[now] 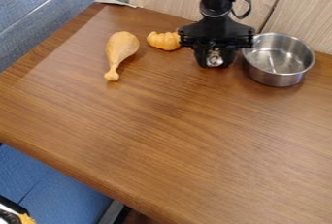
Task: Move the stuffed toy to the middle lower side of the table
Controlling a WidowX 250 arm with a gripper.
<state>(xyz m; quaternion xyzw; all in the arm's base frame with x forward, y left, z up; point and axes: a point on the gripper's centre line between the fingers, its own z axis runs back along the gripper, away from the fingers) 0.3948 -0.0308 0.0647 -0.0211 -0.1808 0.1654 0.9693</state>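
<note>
One drumstick (121, 48), claw (214, 60) between croissant (164, 40) and pot (280, 76), can't tell whether claw's open

Slanted downward view over table (175, 126)

The counter (194, 136) is warm brown, streaked with darker wood grain. The toy drumstick (122, 47) is golden tan, the toy croissant (164, 40) yellow-orange. The bowl (277, 76) is silver, the robot arm (212, 0) black, the far wall (298, 9) pale beige with fine grain, the near-left upholstery (61, 189) blue.
</note>
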